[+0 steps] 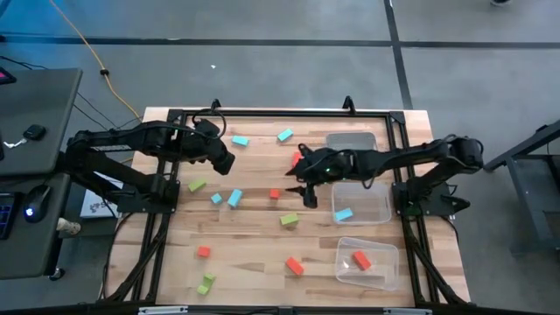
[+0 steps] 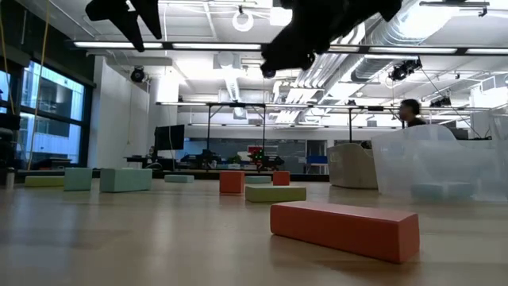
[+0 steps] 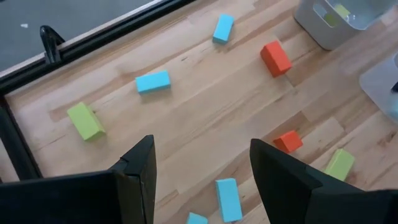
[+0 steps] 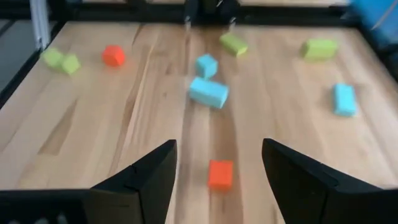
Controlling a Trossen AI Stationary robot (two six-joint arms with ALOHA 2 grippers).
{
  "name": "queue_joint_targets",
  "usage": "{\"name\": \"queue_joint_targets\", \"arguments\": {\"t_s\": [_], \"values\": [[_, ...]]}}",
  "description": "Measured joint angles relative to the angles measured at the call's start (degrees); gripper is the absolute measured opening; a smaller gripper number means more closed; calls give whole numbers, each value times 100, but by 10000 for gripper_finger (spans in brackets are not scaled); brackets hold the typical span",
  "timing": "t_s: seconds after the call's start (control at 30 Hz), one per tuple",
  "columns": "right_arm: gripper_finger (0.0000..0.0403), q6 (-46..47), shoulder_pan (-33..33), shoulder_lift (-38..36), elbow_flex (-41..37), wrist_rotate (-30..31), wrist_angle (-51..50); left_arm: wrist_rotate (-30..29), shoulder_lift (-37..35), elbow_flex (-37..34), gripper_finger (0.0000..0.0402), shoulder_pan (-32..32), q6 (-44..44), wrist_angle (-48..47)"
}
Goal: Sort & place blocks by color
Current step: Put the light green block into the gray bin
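Small blocks in lime green, light blue and red-orange lie scattered on the wooden table (image 1: 254, 241). My right gripper (image 1: 306, 192) hangs open over the middle of the table. A red cube (image 4: 220, 174) lies on the wood just ahead of it and shows between its fingers (image 4: 217, 168), untouched. My left gripper (image 1: 225, 163) hangs open above the far left part. Beneath it lie a blue bar (image 3: 228, 198), a blue cube (image 3: 288, 140) and a green block (image 3: 339, 164). Nothing sits between either pair of fingers.
Three clear bins stand in a row down the right side: the far one (image 1: 350, 142) with a green block, the middle one (image 1: 378, 199) with a blue block (image 1: 343, 213), the near one (image 1: 385, 271) with a red block (image 1: 360, 259). A black frame (image 1: 157, 219) borders the table.
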Motion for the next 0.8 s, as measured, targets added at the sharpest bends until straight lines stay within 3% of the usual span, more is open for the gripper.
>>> {"name": "queue_joint_targets", "arguments": {"t_s": [0.37,0.8], "values": [[227,-108,96,911,0,-810,-3,3,0,1,182,0,2,-9],[227,-308,465,1745,0,-839,4,6,0,1,182,0,4,-10]]}}
